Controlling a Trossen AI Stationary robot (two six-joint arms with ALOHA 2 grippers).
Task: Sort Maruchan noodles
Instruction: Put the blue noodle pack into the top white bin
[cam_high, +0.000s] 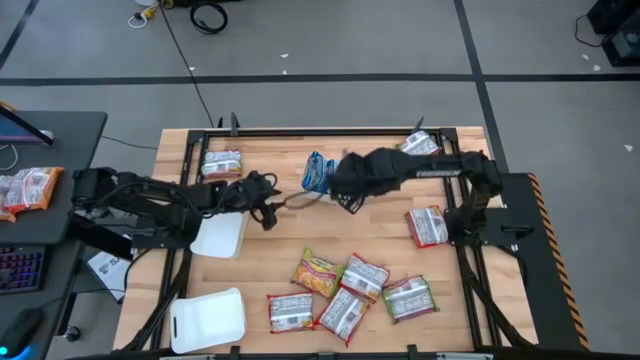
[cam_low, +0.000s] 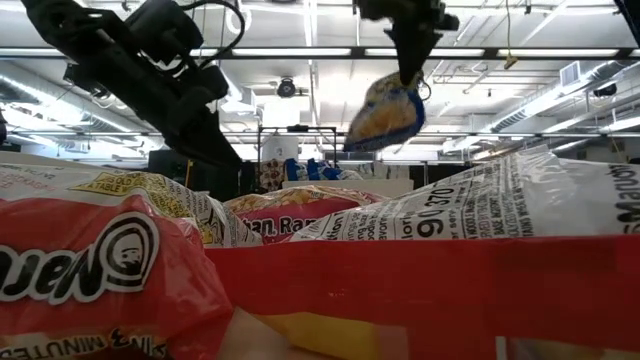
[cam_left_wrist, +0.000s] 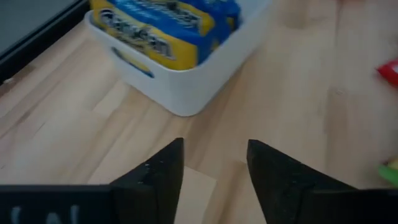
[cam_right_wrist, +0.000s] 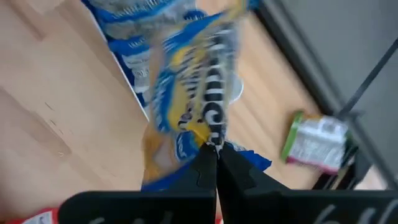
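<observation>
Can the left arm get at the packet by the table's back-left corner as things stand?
Probably yes. The left pincer is open and empty near the table's middle, and that red-and-white packet lies flat and alone beside the arm, nothing on top. The right pincer, holding a blue packet, is clear of it.

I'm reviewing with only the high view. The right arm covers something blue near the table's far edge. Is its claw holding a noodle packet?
Observer: Yes. Its wrist view shows the right claw shut on the edge of a blue-yellow packet.
Operator: Is the packet resting on anything?
Observer: No. The low view shows it hanging in the air below the claw.
Operator: And the left claw?
Observer: The left claw is open and empty over the table, facing a white tray that holds blue packets.
</observation>
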